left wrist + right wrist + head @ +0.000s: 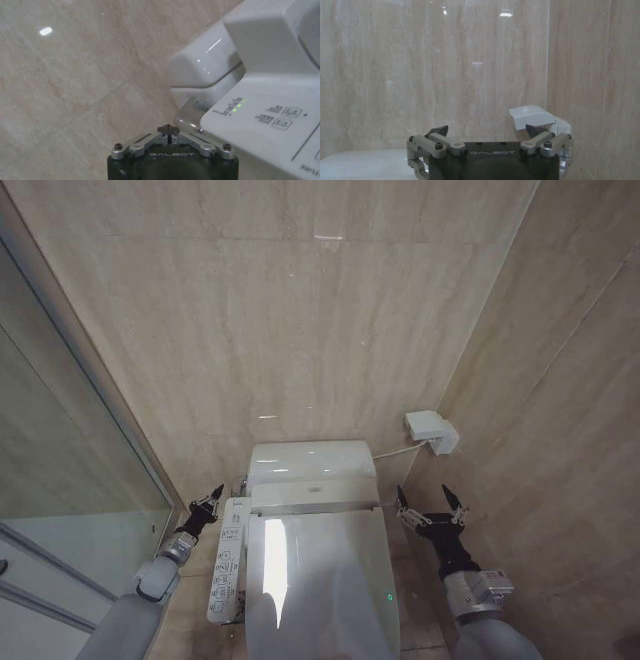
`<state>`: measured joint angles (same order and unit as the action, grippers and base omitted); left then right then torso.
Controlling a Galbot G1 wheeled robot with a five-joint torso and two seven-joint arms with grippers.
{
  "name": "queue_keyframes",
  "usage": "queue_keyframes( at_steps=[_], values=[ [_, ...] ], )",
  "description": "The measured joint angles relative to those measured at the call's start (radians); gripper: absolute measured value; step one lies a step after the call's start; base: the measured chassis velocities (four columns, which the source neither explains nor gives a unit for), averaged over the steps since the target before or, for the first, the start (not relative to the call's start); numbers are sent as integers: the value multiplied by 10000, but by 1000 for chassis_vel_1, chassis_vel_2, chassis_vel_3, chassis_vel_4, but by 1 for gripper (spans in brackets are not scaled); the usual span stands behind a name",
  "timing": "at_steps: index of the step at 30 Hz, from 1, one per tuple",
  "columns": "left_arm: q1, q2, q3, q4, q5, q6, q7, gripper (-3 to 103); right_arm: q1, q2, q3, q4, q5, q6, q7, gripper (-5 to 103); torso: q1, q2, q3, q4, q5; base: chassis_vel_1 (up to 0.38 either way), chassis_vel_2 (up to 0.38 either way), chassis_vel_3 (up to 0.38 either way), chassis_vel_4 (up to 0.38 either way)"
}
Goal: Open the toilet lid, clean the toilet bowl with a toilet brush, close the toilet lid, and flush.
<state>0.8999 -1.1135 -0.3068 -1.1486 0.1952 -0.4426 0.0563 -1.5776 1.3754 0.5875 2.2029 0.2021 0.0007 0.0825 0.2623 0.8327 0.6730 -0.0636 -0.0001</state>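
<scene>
The glossy white toilet lid (320, 580) lies shut over the seat, so the toilet bowl is hidden beneath it. The toilet brush is out of view. My left gripper (208, 502) hovers beside the toilet's left rear corner, just behind the side control panel (228, 560). Its tips meet, so it is shut on nothing (169, 130). My right gripper (430, 502) hangs at the toilet's right rear corner, open and empty, with its fingers (437, 132) spread wide towards the wall.
The white tank housing (310, 465) stands against the beige tiled wall. A white wall box (432, 430) with a cable sits at the right, just above the right gripper. A glass partition (70, 470) runs along the left. The panel shows green lights (236, 107).
</scene>
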Motion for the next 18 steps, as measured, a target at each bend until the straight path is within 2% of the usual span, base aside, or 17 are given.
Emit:
queue_keyframes(
  at_steps=[7, 18],
  values=[
    [-180, -141, 174, 117, 15, -17, -6, 0, 0, 0, 0, 0, 0, 0, 0, 100, 0, 0, -1, 6, 7, 0, 0, 0, 0],
    [-258, -233, 220, 445, 36, -164, 9, 0, 0, 0, 0, 0, 0, 0, 0, 100, 0, 0, 0, 1, 6, 0, 0, 0, 0]
  ],
)
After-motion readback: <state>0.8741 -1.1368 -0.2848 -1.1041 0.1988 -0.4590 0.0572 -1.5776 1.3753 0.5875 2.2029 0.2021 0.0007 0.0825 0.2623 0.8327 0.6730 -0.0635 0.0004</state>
